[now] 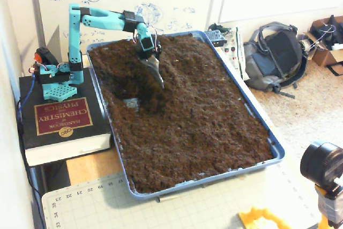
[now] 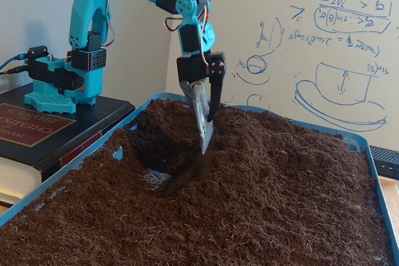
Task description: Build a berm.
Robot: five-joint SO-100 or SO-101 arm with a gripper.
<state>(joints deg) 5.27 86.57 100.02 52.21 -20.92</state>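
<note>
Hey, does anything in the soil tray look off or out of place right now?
One spot: beside the berm the soil is dug so deep that a pale patch of tray floor shows, in both fixed views. The pincer hangs over the berm. No soil shows outside the tray.

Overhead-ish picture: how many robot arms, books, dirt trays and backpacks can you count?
Robot arm: 1
Book: 1
Tray of soil: 1
Backpack: 1
Total: 4
</note>
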